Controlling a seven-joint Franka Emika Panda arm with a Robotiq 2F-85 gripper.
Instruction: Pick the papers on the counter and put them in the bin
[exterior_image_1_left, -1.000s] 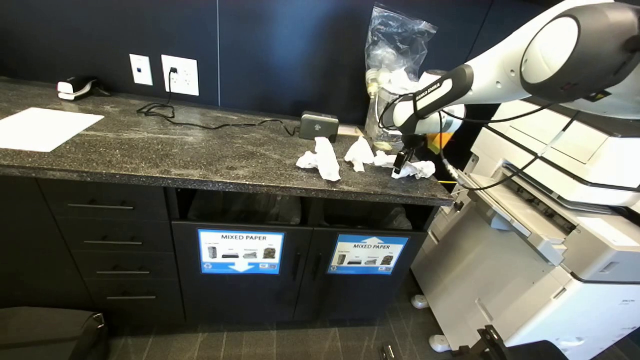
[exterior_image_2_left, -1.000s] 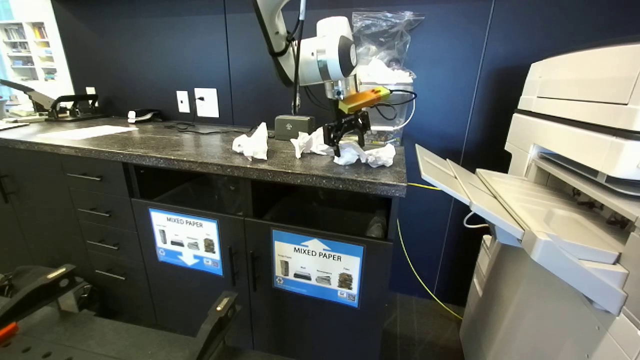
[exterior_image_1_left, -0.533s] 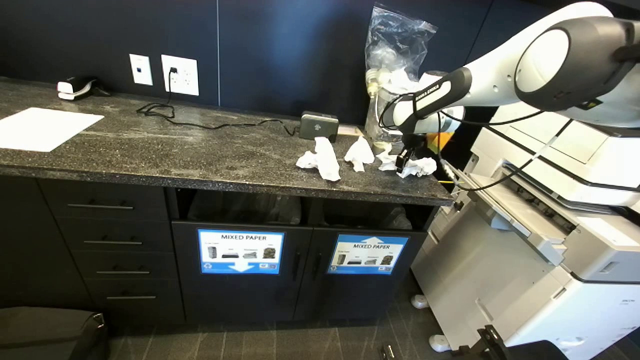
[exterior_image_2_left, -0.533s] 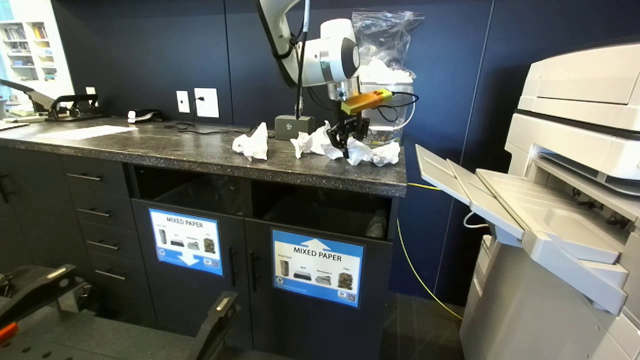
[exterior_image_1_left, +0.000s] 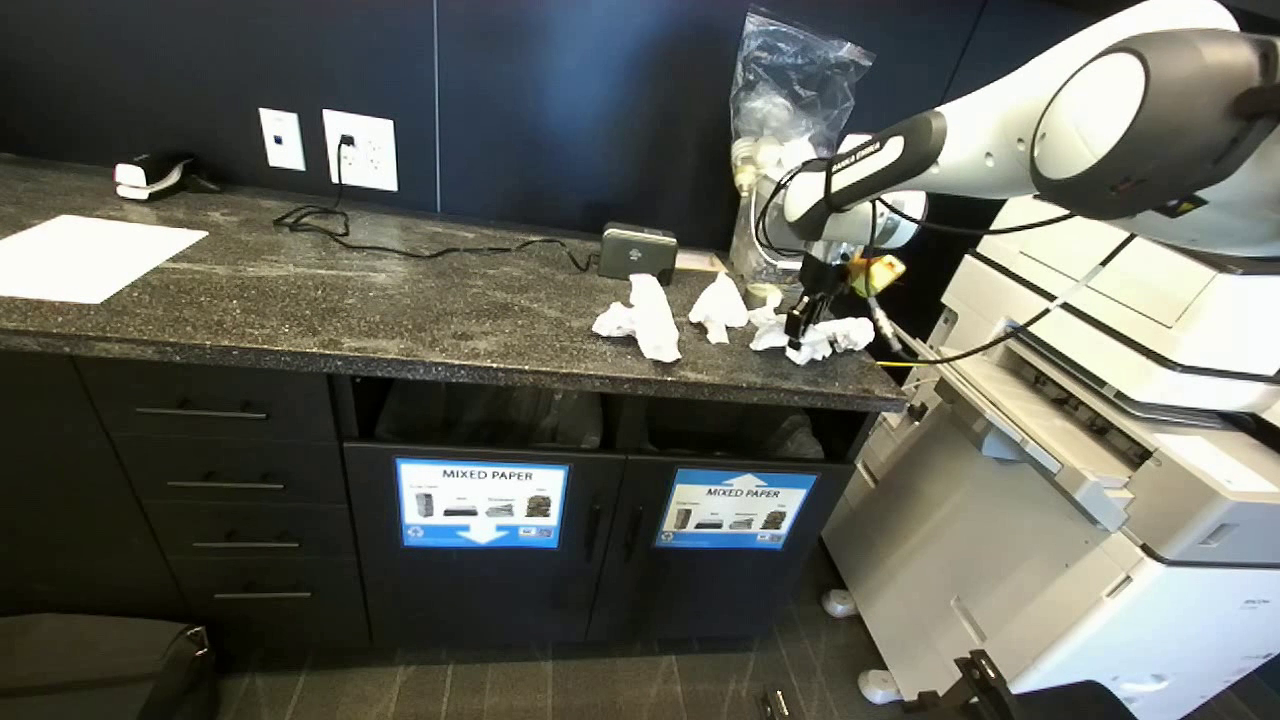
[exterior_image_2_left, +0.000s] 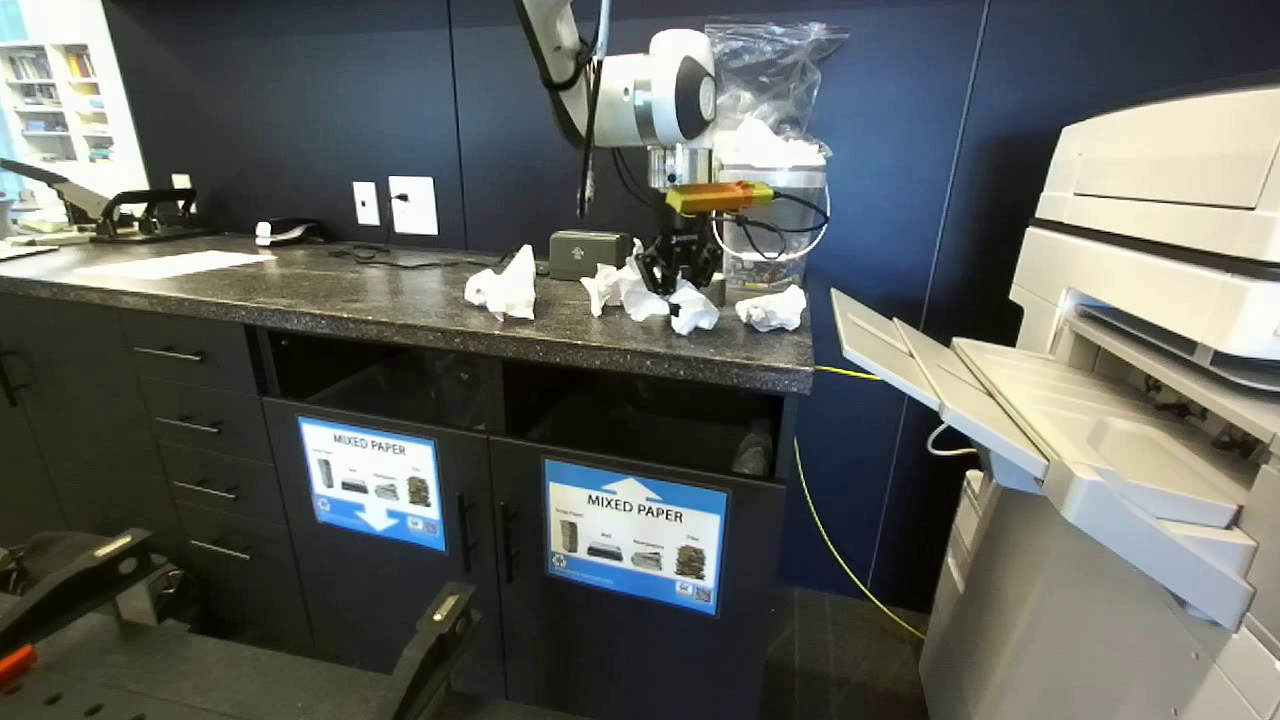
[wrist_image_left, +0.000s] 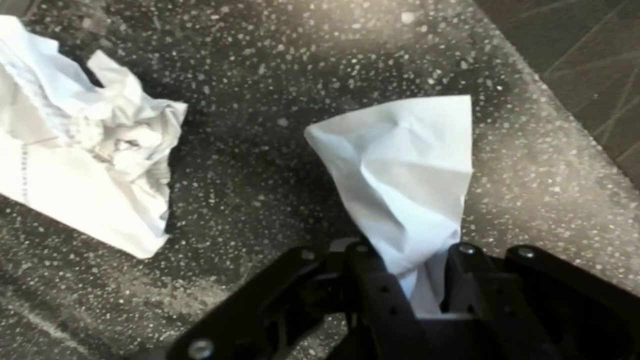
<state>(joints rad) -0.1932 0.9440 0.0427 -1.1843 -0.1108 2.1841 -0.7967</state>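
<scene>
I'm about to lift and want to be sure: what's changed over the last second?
The gripper, open a second ago, has closed on a crumpled paper wad. In an exterior view it has edged left in the picture, and a gap has opened between that wad and the rightmost wad. The leftmost wad, the next wad and the flat white sheet stayed put.

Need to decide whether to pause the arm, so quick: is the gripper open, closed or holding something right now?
Gripper: closed, holding a crumpled white paper wad.
</scene>
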